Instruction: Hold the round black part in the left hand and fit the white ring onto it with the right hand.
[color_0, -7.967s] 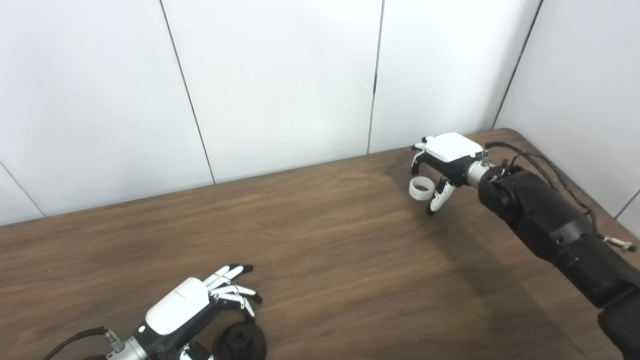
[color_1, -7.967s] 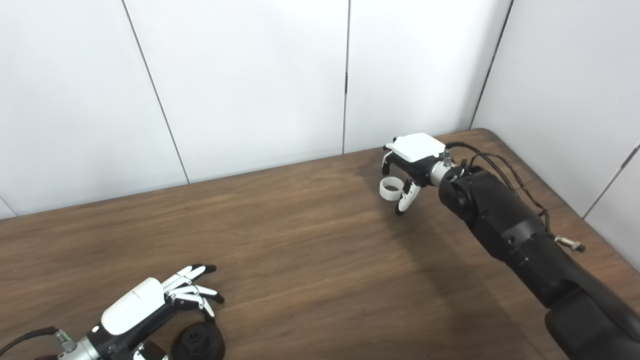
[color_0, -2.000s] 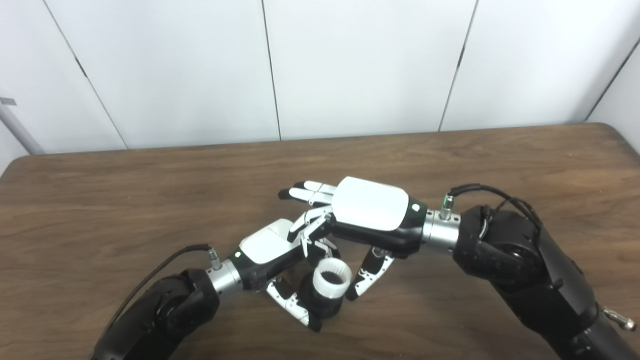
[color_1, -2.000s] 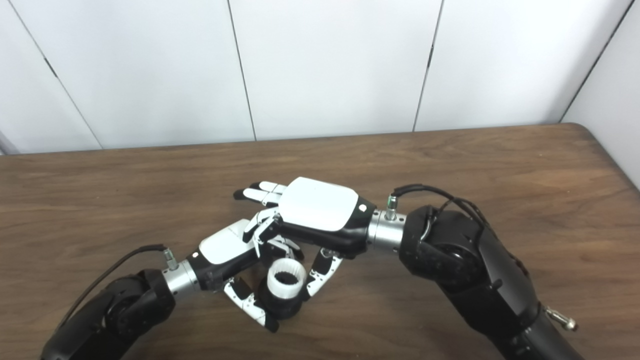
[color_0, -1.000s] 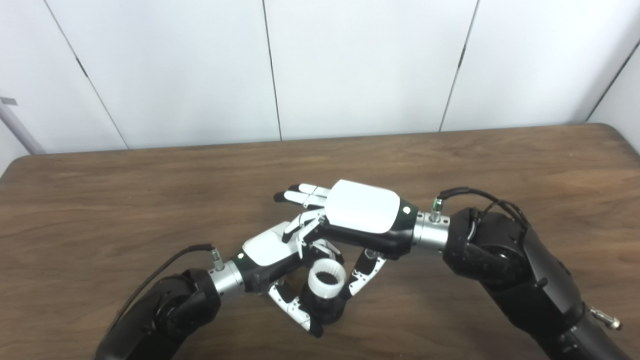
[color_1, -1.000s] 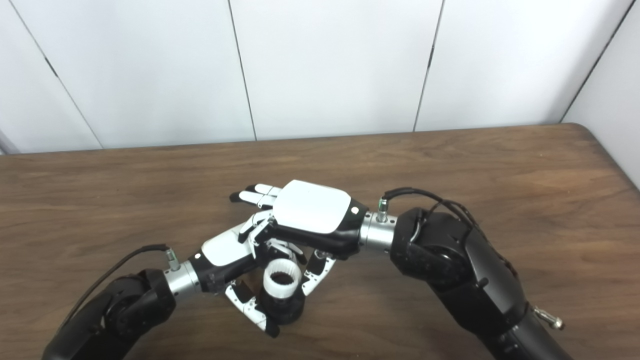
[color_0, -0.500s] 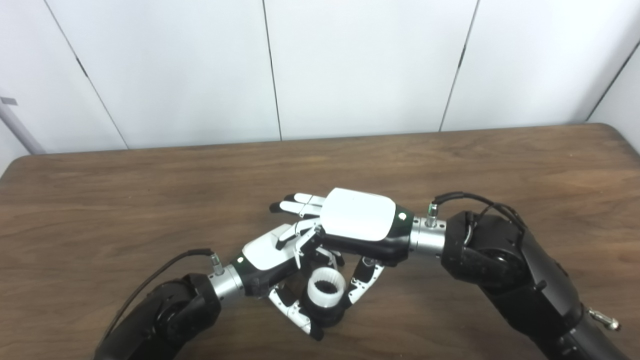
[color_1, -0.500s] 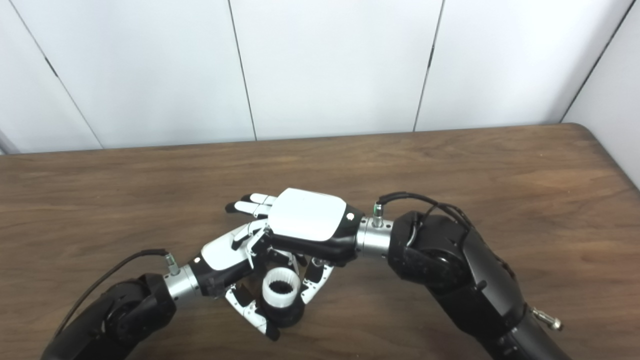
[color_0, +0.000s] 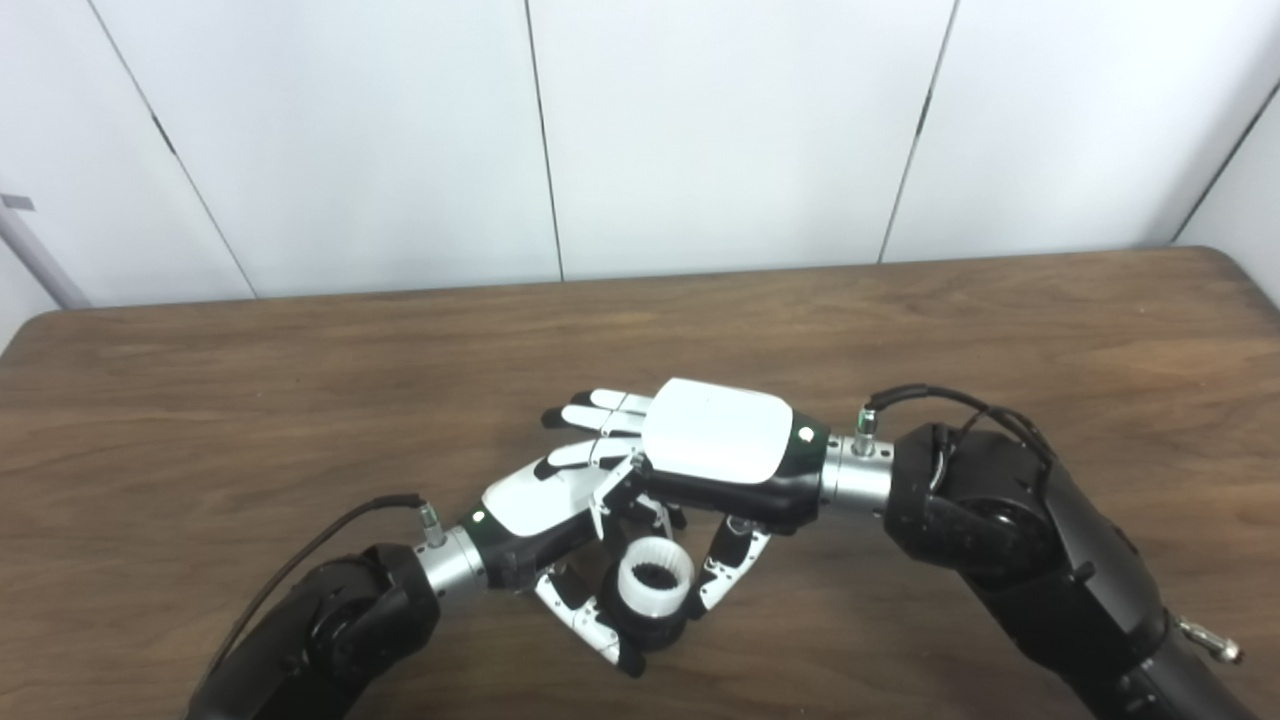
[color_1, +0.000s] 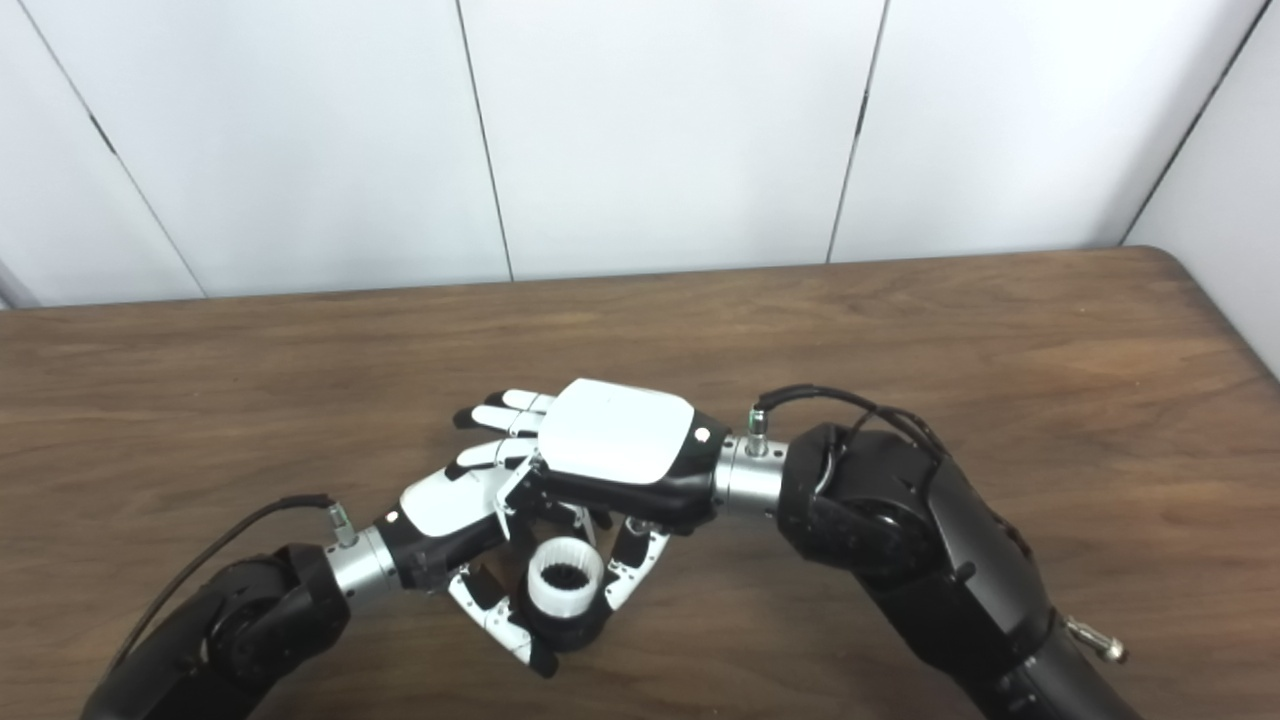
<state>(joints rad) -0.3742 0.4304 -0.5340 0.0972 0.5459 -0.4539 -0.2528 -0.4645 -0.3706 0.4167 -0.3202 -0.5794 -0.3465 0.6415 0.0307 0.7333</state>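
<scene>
Both hands have sunk a little lower over the table (color_0: 300, 400) in the last half second, and the right hand's (color_0: 715, 450) fingers have spread flatter. The ring (color_0: 655, 590) sits on top of the black part (color_0: 650, 630), which the left hand (color_0: 530, 505) grips between thumb and fingers. It lies just under the right palm, beside that thumb; whether the thumb touches it I can't tell. Seating looks nearly done.

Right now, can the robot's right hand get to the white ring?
Probably yes. The right hand hangs just above the white ring, its thumb beside it. The ring sits on the round black part in the left hand; nothing blocks it.
</scene>
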